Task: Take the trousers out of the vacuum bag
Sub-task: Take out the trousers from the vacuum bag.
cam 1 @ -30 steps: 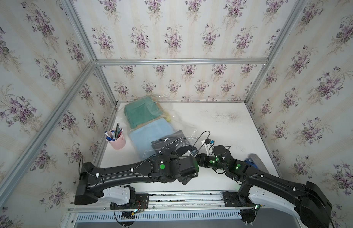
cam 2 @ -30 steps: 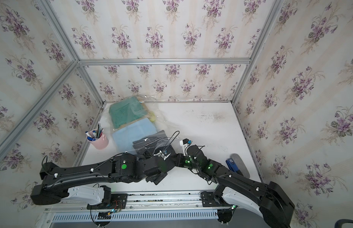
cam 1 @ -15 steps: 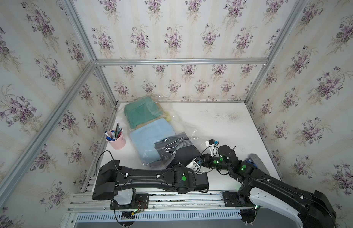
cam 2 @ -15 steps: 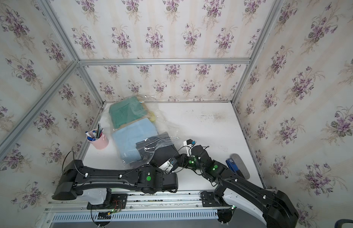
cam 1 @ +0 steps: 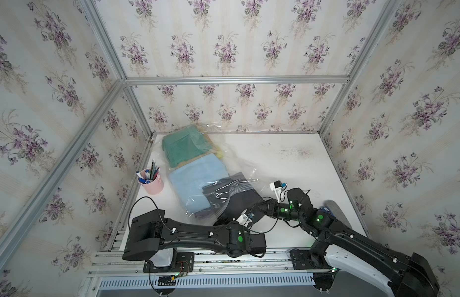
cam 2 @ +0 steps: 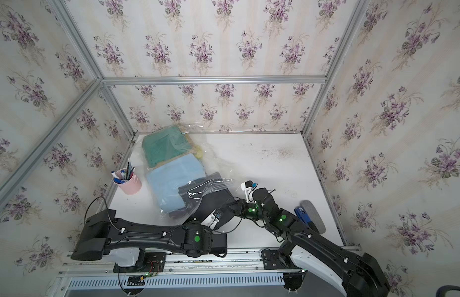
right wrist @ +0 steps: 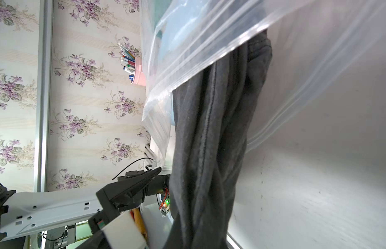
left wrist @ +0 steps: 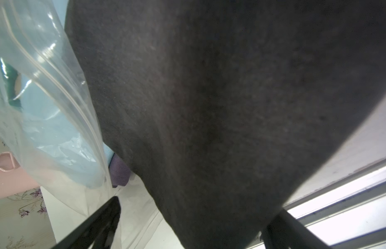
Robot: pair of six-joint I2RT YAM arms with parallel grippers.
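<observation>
The vacuum bag (cam 1: 231,189) (cam 2: 210,186) lies at the table's left, holding teal green trousers (cam 1: 185,149), light blue trousers (cam 1: 198,174) and purple trousers (left wrist: 119,172). Dark grey trousers (cam 1: 239,203) (cam 2: 216,203) stick half out of its open zip mouth. My right gripper (cam 1: 261,205) (right wrist: 194,241) is shut on their bunched near end, with its jaws buried in cloth. My left gripper (left wrist: 197,207) is open, low by the front edge, its fingers (left wrist: 105,215) straddling the dark cloth's near corner. Whether it touches the cloth is unclear.
A pink cup of pens (cam 1: 153,181) (cam 2: 129,183) stands left of the bag. A blue-and-grey object (cam 1: 331,208) lies at the front right behind my right arm. Flowered walls close in three sides. A metal rail (cam 1: 198,257) runs along the front.
My left arm has swung down from above the bag's mouth to lie low along the front edge. My right gripper has drawn the dark grey trousers further out towards the front right.
</observation>
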